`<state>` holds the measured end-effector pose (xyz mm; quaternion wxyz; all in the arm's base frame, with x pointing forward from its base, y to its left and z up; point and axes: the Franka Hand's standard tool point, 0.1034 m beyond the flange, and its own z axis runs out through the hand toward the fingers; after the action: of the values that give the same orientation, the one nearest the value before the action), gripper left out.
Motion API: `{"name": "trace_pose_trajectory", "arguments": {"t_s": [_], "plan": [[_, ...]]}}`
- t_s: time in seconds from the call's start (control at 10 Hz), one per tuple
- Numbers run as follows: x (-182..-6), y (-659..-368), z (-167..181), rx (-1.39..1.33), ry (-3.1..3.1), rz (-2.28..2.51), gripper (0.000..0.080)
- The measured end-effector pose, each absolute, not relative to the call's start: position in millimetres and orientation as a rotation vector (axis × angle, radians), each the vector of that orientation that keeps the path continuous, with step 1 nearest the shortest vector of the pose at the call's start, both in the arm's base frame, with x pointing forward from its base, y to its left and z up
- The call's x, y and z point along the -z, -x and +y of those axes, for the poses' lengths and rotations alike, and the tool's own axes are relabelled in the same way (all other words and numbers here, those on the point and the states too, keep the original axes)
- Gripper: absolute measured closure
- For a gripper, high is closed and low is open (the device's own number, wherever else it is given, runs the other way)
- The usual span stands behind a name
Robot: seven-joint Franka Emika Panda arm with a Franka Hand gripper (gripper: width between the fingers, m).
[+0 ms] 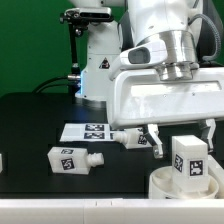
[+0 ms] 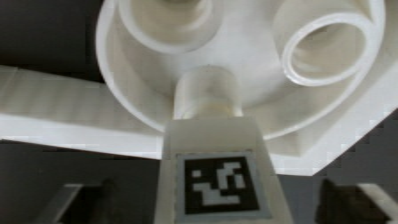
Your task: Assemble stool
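Observation:
The round white seat (image 1: 160, 184) lies flat at the front, on the exterior view's right. One square white leg (image 1: 189, 158) with a tag stands upright on it. In the wrist view the leg (image 2: 215, 150) has its peg in a hole of the seat (image 2: 169, 60); another round hole (image 2: 331, 48) is empty. My gripper (image 1: 182, 138) is open around the leg's upper part. In the wrist view the gripper (image 2: 221, 203) has dark fingers (image 2: 84, 203) on both sides of the leg, with gaps between. Two more legs (image 1: 72, 158) (image 1: 131, 137) lie on the black table.
The marker board (image 1: 85, 130) lies behind the loose legs. Another white part (image 1: 2, 160) shows at the exterior view's left edge. A white rail (image 1: 60, 212) runs along the table's front, next to the seat (image 2: 54, 110). The robot base (image 1: 100, 60) stands at the back.

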<state>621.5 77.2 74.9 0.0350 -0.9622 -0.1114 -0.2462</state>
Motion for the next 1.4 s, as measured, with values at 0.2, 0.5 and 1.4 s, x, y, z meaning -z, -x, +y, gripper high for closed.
{"name": "trace_pose_trajectory", "arguments": {"t_s": [0.2, 0.5, 1.4], "plan": [[-87.5, -633.7, 84.0, 0.557, 2.971, -0.220, 0.0154], [-91.9, -639.1, 85.9, 0.250, 2.988, -0.215, 0.0151], [-80.6, -639.2, 87.4, -0.005, 2.996, -0.071, 0.0150]]}}
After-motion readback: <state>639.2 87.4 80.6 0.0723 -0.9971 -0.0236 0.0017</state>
